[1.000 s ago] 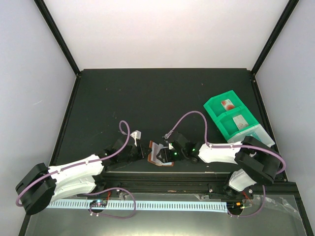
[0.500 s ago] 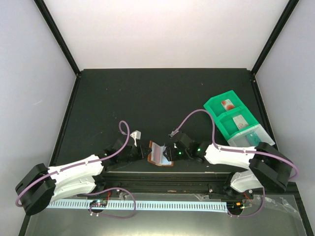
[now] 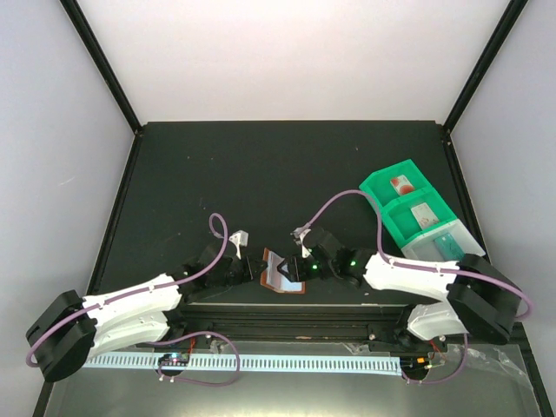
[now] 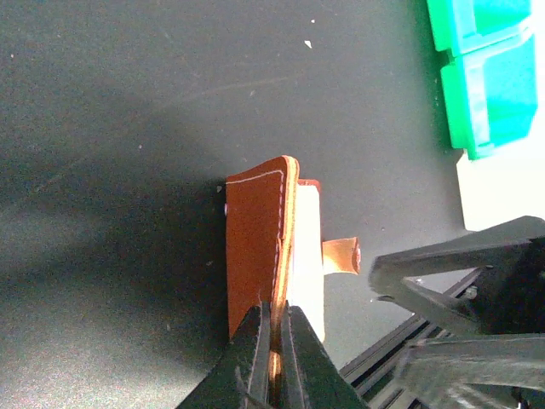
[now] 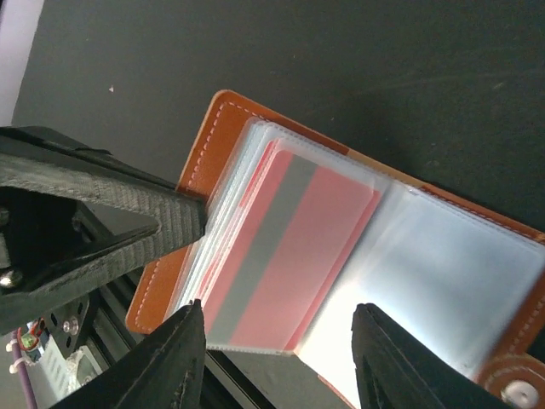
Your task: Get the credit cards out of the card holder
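Bench carries a green tray at its right edge, with two cards in its compartments. We see the card holder open at mid near edge. Our left gripper is clenched on its brown cover. Our right gripper hangs released over a pocketed pink card.

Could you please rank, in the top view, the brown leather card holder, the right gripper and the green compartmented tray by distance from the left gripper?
1. Brown leather card holder: clamped in the left gripper.
2. Right gripper: just across the holder, on its right.
3. Green compartmented tray: far off to the right, further back.
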`<state>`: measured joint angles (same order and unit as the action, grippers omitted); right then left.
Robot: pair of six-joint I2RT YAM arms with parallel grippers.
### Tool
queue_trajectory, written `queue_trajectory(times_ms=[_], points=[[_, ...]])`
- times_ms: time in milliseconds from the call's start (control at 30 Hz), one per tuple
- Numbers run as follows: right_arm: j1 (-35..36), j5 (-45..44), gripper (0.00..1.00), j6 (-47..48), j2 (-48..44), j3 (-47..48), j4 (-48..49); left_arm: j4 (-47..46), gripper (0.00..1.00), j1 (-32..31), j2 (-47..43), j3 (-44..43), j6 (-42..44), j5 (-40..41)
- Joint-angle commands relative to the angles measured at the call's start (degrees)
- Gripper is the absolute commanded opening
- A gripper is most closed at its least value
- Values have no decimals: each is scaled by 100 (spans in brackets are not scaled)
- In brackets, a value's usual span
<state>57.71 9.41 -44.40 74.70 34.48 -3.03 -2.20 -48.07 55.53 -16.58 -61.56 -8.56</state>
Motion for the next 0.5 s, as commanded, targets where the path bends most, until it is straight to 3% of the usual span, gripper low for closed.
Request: queue_trajectory(times_ms=[0, 200, 467], points=[[-16, 399, 51, -28, 420, 225, 369, 21, 2, 3, -125, -27, 12, 94], [-8, 640, 62, -89, 755, 253, 546, 1, 2, 8, -72, -30, 21, 84], [-9, 754, 66, -106, 997, 291, 609, -8, 2, 1, -55, -38, 30, 48]])
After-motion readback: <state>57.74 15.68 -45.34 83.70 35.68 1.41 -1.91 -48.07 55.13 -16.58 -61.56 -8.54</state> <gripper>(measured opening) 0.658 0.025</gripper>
